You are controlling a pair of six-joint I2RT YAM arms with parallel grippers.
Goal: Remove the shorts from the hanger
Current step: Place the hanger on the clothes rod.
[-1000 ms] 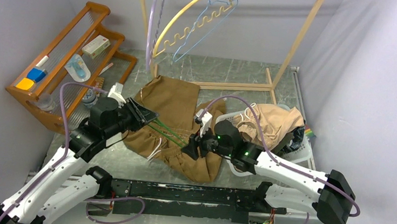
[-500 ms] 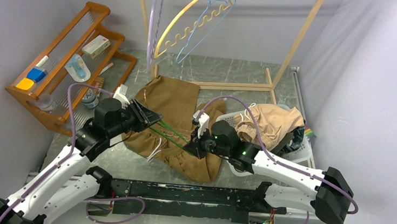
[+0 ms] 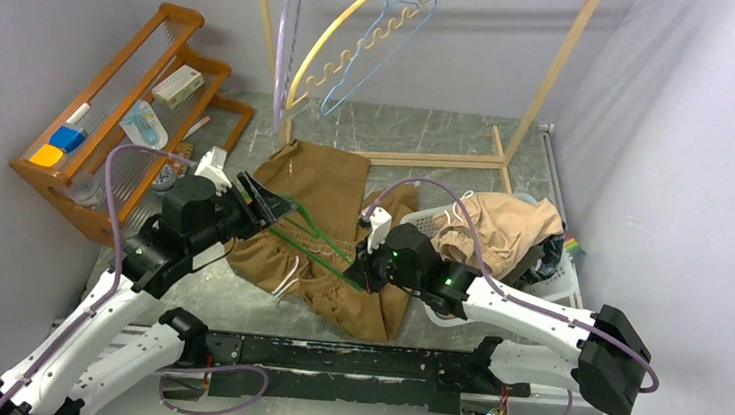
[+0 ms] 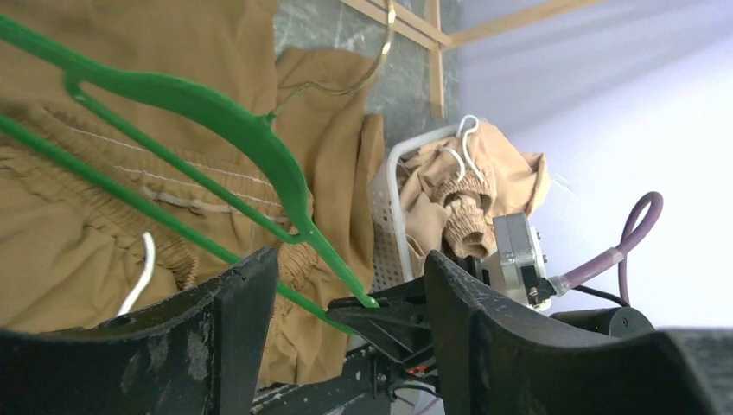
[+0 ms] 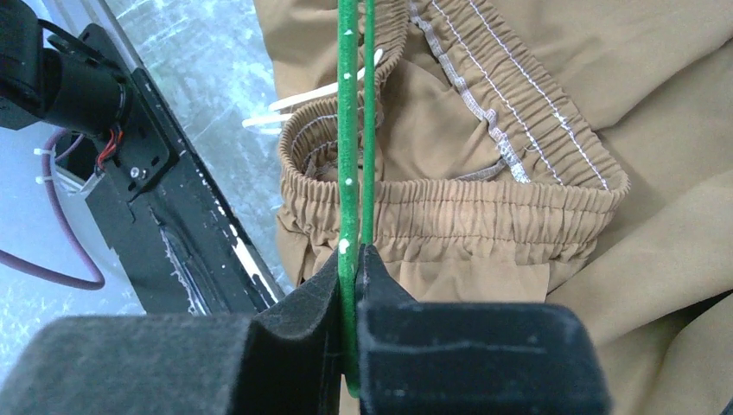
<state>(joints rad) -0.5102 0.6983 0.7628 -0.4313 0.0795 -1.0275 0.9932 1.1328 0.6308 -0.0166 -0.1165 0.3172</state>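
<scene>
Tan-brown shorts [image 3: 316, 198]: plain, pale stitch lines along the gathered waistband, white drawstring [image 3: 287, 281]. Hanger [image 5: 347, 104] over them: bright green with a few white specks. Beige shorts [image 3: 503, 224]: lighter, plain, with a white cord, in a white mesh basket [image 3: 566, 277]. Something dark sits under them, pattern not readable. Table [image 3: 430, 138]: grey-green, marbled. Side rack [image 3: 118, 85]: orange-brown wood, with an orange block [image 3: 46, 154] and a blue block [image 3: 67, 138] on it. Hanging hangers: yellow hanger [image 3: 324, 35], pale blue hanger [image 3: 377, 65], lilac hanger [image 3: 282, 49]. Arms: white with black joints, left arm [image 3: 92, 324], right arm [image 3: 525, 317]. Cable [image 4: 641, 223]: purple.
</scene>
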